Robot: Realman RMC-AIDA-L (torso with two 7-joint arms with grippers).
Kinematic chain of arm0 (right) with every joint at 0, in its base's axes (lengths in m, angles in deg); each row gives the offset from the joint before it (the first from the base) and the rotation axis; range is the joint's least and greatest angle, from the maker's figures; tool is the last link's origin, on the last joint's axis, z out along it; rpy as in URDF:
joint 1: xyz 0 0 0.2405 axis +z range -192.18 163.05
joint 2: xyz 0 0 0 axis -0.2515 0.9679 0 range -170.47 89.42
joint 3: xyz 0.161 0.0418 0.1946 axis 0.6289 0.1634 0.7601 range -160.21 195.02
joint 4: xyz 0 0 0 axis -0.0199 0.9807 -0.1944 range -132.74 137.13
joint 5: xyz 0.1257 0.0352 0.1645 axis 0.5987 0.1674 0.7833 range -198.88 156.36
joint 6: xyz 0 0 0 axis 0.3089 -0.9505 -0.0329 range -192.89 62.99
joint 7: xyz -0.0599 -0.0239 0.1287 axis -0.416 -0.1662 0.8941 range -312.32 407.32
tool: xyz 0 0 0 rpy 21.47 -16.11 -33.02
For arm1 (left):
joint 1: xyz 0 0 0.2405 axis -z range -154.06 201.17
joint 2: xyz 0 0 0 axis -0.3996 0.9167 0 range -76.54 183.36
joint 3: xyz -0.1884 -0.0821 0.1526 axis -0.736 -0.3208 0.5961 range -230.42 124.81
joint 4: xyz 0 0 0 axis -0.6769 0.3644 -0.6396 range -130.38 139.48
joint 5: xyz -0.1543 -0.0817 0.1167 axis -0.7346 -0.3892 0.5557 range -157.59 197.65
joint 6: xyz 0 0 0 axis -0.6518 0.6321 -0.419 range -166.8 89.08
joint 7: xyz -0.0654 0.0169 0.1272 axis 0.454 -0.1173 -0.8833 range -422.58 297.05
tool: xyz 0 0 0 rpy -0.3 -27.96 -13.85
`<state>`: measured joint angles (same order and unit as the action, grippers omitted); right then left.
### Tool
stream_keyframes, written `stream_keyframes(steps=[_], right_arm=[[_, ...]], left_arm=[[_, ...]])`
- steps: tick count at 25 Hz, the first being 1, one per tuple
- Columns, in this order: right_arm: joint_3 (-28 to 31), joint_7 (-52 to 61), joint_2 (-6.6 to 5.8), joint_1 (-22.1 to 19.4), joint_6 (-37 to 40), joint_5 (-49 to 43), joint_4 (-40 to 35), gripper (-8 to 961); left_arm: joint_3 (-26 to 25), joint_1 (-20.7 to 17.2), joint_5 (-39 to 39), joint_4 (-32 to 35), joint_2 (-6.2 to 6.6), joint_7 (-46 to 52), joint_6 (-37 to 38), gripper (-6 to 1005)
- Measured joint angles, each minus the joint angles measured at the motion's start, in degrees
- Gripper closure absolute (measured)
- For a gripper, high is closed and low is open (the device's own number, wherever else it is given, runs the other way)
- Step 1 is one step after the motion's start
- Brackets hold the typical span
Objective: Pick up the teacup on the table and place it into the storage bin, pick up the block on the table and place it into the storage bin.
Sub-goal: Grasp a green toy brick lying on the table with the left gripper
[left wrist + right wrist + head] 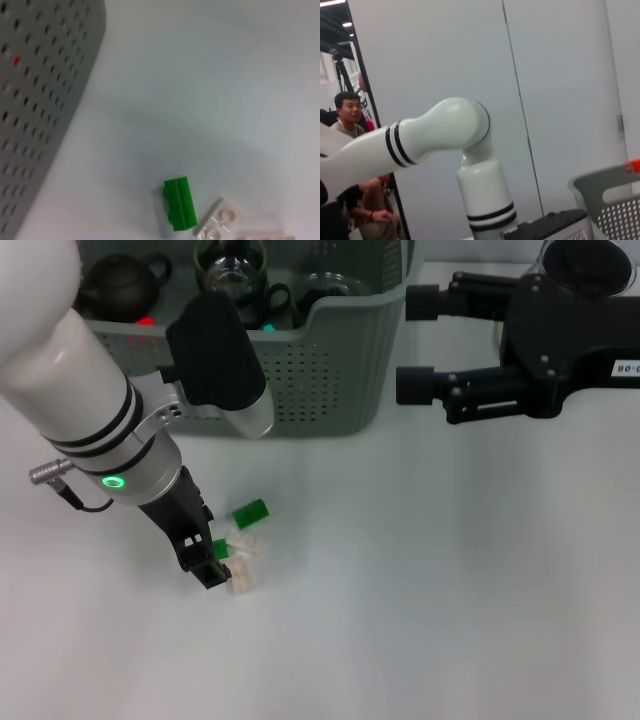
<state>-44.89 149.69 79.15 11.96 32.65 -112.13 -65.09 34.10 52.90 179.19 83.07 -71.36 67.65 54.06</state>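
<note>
A: Where is the working hand being held?

B: The left hand [208, 562], black and hanging from a white arm with a green ring light, is being held low over the pale desk [450, 590], right at a small heap of toy bricks. Whether its fingers are apart or together cannot be told; something small and green is being seen at its tip, and it cannot be said if that is being gripped.

A: And the block itself?

B: A small green plastic block [250, 512] is lying on the desk just beside that hand, on the side toward the large grey-green perforated storage bin [340, 370]. Pale pinkish-white bricks [244, 558] are lying against the hand. In the left wrist view the green block's [180, 203] long axis is being shown running roughly up and down the picture.

A: Which arm is nearer?

B: The left, clearly. The right hand [415, 345], black, is being moved beside the bin, fingers apart, well apart from the bricks.

A: The teacup?

B: Dark teaware is being seen inside the bin; the teacup is being seen on the desk, at the far right.
</note>
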Motion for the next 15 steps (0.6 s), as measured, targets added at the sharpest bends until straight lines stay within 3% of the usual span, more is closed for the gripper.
stream_keyframes(steps=[6, 8, 12, 15], right_arm=[[-0.02, -0.01, -0.52, 0.90, 2.40, -4.69, 0.51, 7], [-0.02, 0.34, -0.96, 2.18, 3.84, -7.47, 1.69, 7], [0.01, 2.16, -1.86, 6.23, 5.19, -13.39, 7.21, 6], [0.01, 2.82, -1.85, 8.84, 5.01, -17.06, 10.82, 6]], left_arm=[[0.77, 0.02, 1.33, -1.32, -0.03, 0.66, -1.49, 138], [1.03, 0.12, 1.46, -1.59, -0.04, 0.81, -1.67, 283], [1.24, 0.36, 1.65, -1.65, -0.03, 1.04, -1.73, 278], [1.52, 0.43, 2.13, -1.72, 0.03, 1.29, -1.78, 277]])
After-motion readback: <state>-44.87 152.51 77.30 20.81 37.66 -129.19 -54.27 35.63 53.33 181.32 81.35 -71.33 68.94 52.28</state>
